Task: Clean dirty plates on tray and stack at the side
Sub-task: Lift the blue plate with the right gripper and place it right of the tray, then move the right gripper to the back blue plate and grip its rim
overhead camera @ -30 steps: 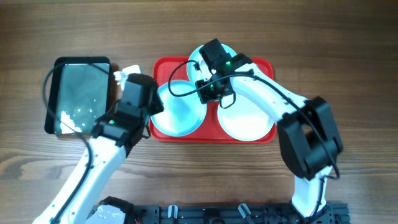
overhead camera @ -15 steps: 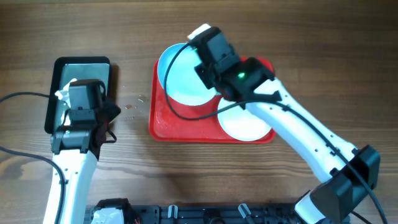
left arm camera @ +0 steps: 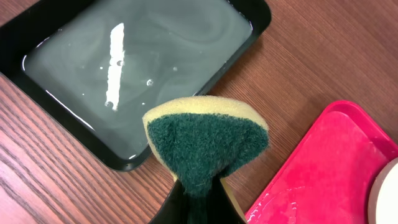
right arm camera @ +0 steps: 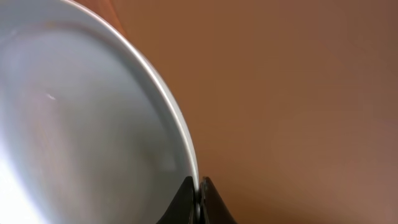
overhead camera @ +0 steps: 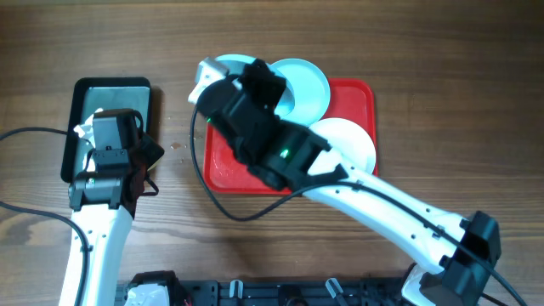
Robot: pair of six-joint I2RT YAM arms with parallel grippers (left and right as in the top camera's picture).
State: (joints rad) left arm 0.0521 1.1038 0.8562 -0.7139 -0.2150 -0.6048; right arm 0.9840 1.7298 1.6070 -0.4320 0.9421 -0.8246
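Note:
The red tray [overhead camera: 361, 98] lies mid-table. A pale aqua plate [overhead camera: 306, 85] rests at its back and a white plate [overhead camera: 350, 140] at its right. My right gripper [right arm camera: 199, 188] is shut on the rim of the other aqua plate [right arm camera: 81, 124], held tilted in the air. In the overhead view that plate [overhead camera: 231, 61] shows past the tray's far left corner, mostly hidden by the arm. My left gripper [left arm camera: 199, 196] is shut on a green-and-yellow sponge [left arm camera: 205, 140], held above the table between the dark tray and the red tray [left arm camera: 329, 174].
A dark tray of water [overhead camera: 110, 82] stands at the left; its rim [left arm camera: 260, 11] lies just beyond the sponge. Small drops of water lie on the wood between the two trays. My right arm crosses over the red tray's left half.
My right arm has lifted the aqua plate and carried it toward the far side, past the tray's far left corner, uncovering the aqua plate at the back. My left arm drew back to the dark tray, then held still.

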